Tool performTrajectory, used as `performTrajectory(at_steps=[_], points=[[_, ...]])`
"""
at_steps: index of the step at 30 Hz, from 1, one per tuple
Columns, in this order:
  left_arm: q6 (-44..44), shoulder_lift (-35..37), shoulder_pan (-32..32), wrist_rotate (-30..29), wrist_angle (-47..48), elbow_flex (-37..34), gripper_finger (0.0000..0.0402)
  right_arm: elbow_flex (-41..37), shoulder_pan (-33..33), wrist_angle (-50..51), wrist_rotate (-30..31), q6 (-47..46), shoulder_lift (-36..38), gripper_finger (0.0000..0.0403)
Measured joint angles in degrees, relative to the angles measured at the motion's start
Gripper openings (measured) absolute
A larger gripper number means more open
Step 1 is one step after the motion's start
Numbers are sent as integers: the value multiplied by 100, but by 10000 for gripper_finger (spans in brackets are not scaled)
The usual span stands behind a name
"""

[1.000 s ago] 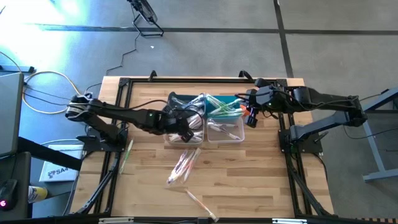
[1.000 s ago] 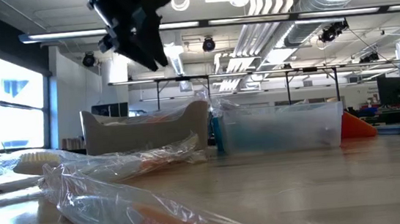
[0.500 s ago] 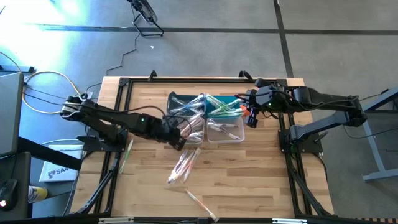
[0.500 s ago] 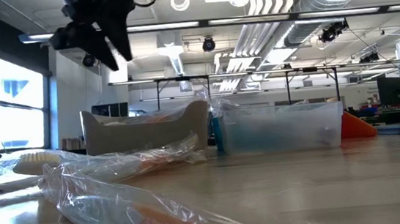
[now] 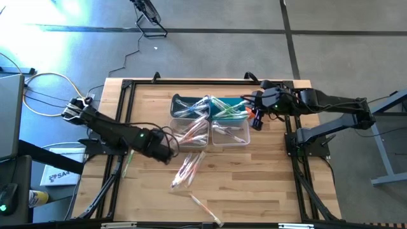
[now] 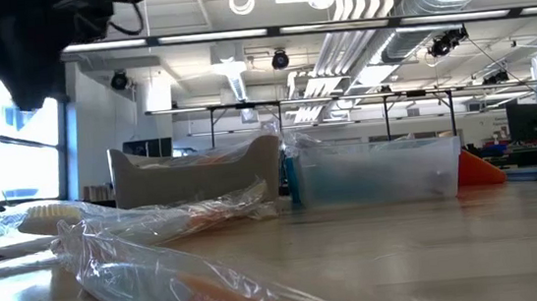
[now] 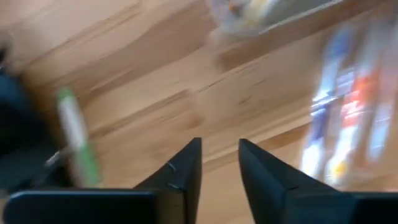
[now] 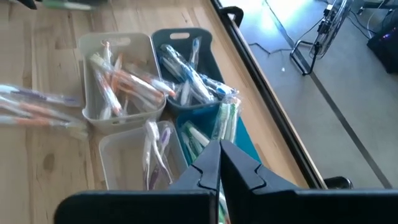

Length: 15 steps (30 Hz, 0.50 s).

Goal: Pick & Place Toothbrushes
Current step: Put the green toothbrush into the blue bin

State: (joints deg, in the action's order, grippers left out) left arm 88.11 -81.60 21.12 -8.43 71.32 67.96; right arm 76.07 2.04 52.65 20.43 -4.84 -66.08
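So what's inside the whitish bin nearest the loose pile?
The whitish bin holds wrapped toothbrushes with orange and whitish handles, some poking over the rim; whatever lies under them is covered.

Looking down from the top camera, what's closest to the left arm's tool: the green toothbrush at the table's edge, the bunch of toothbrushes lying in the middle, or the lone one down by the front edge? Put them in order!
From the left tool:
1. Bunch of toothbrushes, just beside it, toward the table's middle.
2. Green toothbrush, on its other side at the table's left edge.
3. Lone toothbrush, far down by the front edge.
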Motion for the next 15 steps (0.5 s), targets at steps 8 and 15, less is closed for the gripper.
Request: performTrajectory(at_steps=[8,15], points=[[402,0,306,259,675,-174,9,0,1,-475,0,-6,0,3],[545,0,291,1302,228,-869,7,0,1,-594,-2,-7,0,3]])
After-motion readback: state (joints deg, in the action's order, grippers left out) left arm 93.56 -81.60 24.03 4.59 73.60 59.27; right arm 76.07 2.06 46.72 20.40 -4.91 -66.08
